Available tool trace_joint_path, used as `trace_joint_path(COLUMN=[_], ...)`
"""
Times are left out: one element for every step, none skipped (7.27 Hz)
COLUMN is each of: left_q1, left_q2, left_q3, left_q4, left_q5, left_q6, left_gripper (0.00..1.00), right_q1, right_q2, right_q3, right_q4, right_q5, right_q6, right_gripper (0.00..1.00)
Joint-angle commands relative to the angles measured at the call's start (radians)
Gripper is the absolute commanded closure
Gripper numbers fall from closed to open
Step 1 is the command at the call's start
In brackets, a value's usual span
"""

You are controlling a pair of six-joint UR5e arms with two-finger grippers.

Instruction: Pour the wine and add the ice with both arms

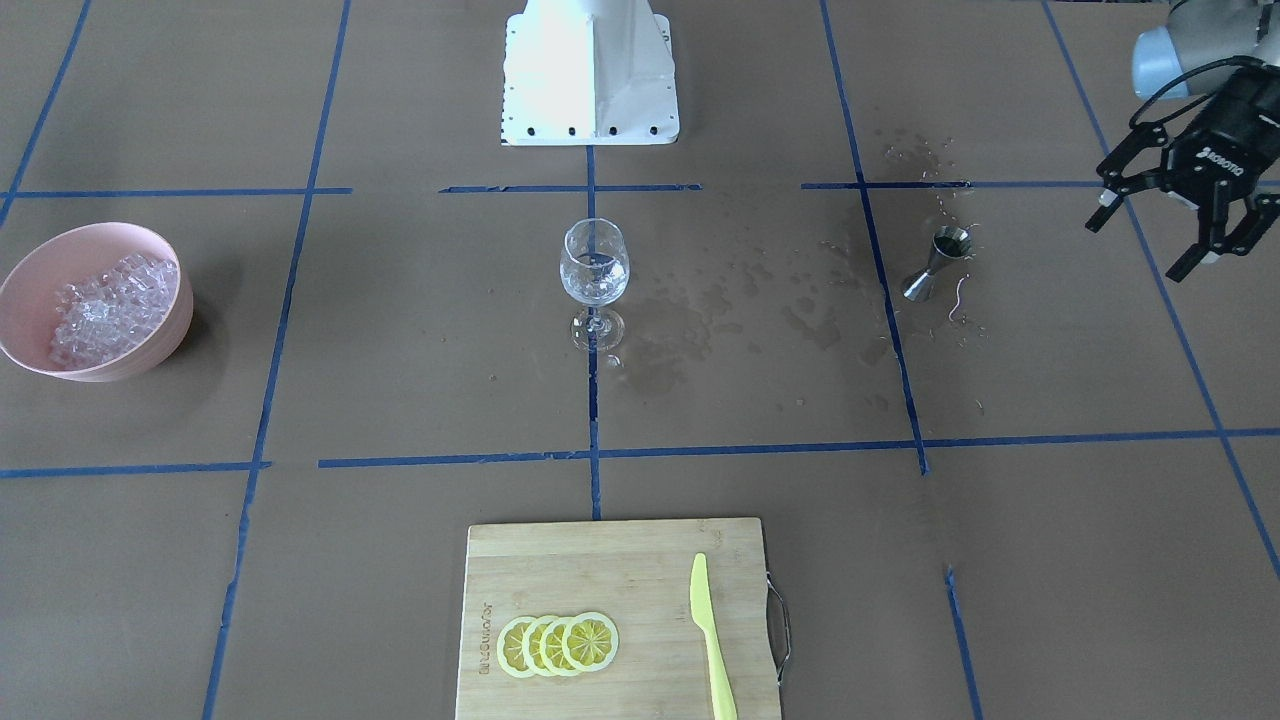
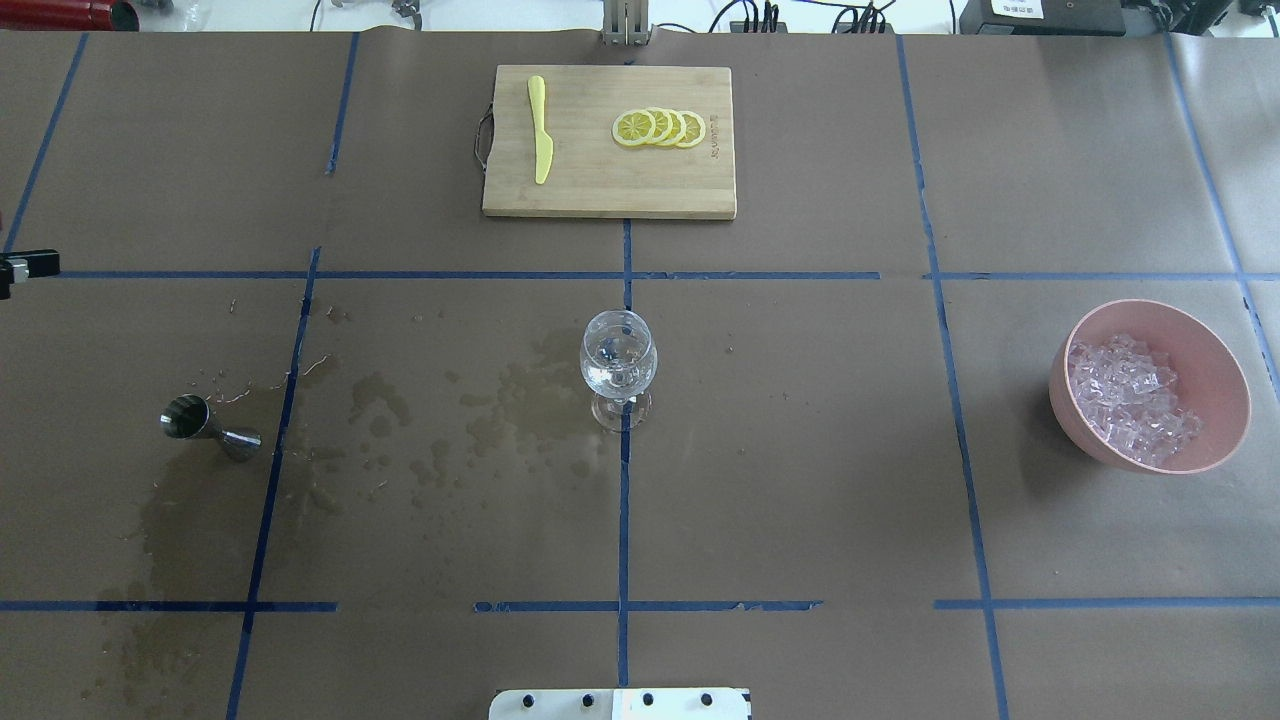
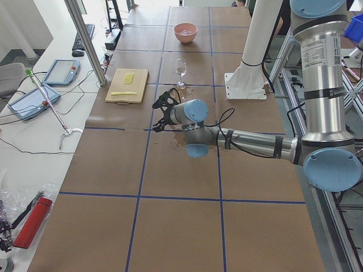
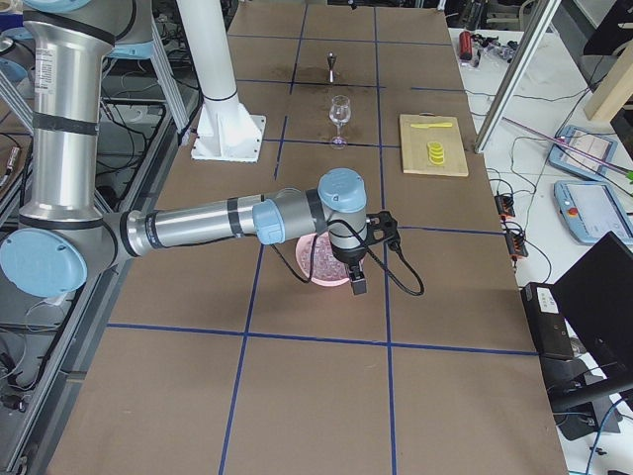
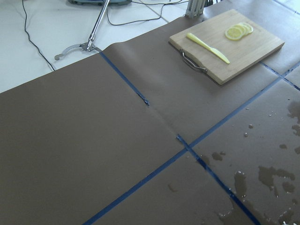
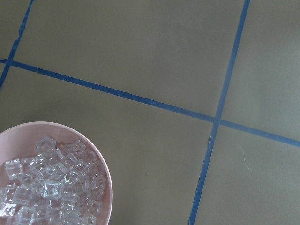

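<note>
A stemmed glass [image 1: 594, 275] [image 2: 619, 365] stands upright at the table's middle with a little clear liquid in it; whether that is the wine I cannot tell. A steel jigger [image 1: 935, 262] [image 2: 208, 428] stands on the robot's left side. My left gripper [image 1: 1138, 248] hangs open and empty beyond the jigger, away from the glass. The ice [image 2: 1130, 400] [image 6: 47, 187] fills a pink bowl [image 2: 1230, 350] on the robot's right side. My right gripper [image 4: 358, 267] hovers beside that bowl's outer edge; it is open.
Wet patches [image 2: 510, 395] darken the brown paper between jigger and glass. A wooden cutting board [image 2: 600, 190] with lemon slices [image 2: 660, 128] and a yellow knife [image 2: 540, 140] lies at the far edge. The white base block [image 1: 590, 70] stands behind the glass.
</note>
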Motion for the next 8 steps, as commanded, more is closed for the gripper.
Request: trace_joint_path(left_q1=[0.201,0.316,0.434,0.54,0.637,0.741,0.81,0.863], left_q2=[0.059,0.083,0.088,0.093,0.1,0.102,0.105,0.105], left_q3=[-0.045,-0.048,-0.048,-0.048,-0.047,-0.045,-0.036,-0.006], left_q4=[-0.09,-0.118,-0.12,-0.119,-0.118,-0.114,-0.112,-0.112], left_q5=[0.305,0.488,0.657,0.815,0.941,1.088,1.175,1.253], left_q6=[-0.1,-0.124,-0.147,-0.154,-0.174,-0.193,-0.216,-0.243], left_gripper=[0.0,0.0,0.0,0.0,0.0,0.0,0.0,0.0], right_q1=[0.0,0.0,0.0,0.0,0.0,0.0,0.0,0.0], right_q2=[-0.002,-0.019,-0.039,-0.041,-0.041,-0.041,-0.041,-0.039], right_q3=[0.0,-0.006,-0.008,-0.009,-0.009,-0.009,-0.009,-0.009], right_q4=[0.001,0.057,0.094,0.094,0.094,0.094,0.094,0.094], right_q5=[0.0,-0.002,-0.002,-0.003,-0.003,-0.003,-0.003,-0.003], right_q6=[0.001,0.004,0.007,0.007,0.007,0.007,0.007,0.007], right_gripper=[0.0,0.0,0.0,0.0,0.0,0.0,0.0,0.0])
